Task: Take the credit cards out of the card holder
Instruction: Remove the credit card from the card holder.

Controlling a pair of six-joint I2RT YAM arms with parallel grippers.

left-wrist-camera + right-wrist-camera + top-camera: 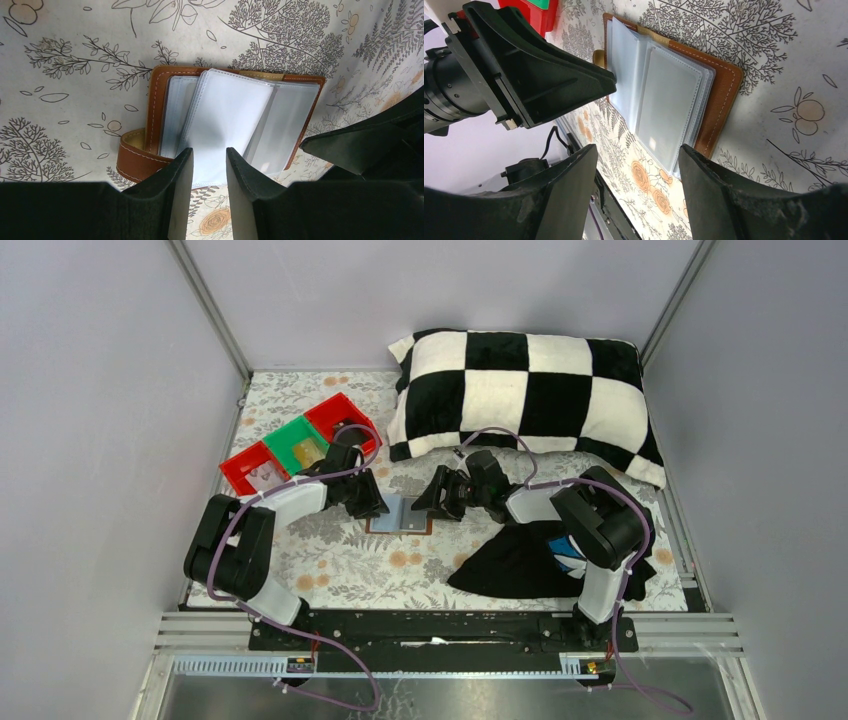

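Observation:
The brown card holder (400, 519) lies open on the flowered table between my two grippers. Its clear sleeves (227, 117) fan upward and look empty. My left gripper (209, 156) hovers low over the near edge of the holder (155, 107). Its jaws stand slightly apart with a sleeve edge showing in the gap, nothing clamped. My right gripper (638, 150) stands wide open over the right edge of the holder (719, 95). A beige credit card (305, 452) lies in the green tray and a pale one (264, 476) in the red tray.
The red and green trays (300, 430) sit at the back left, just behind my left arm. A checkered pillow (525, 390) fills the back right. A black cloth with blue-white print (520, 560) lies under my right arm. Walls close in on both sides.

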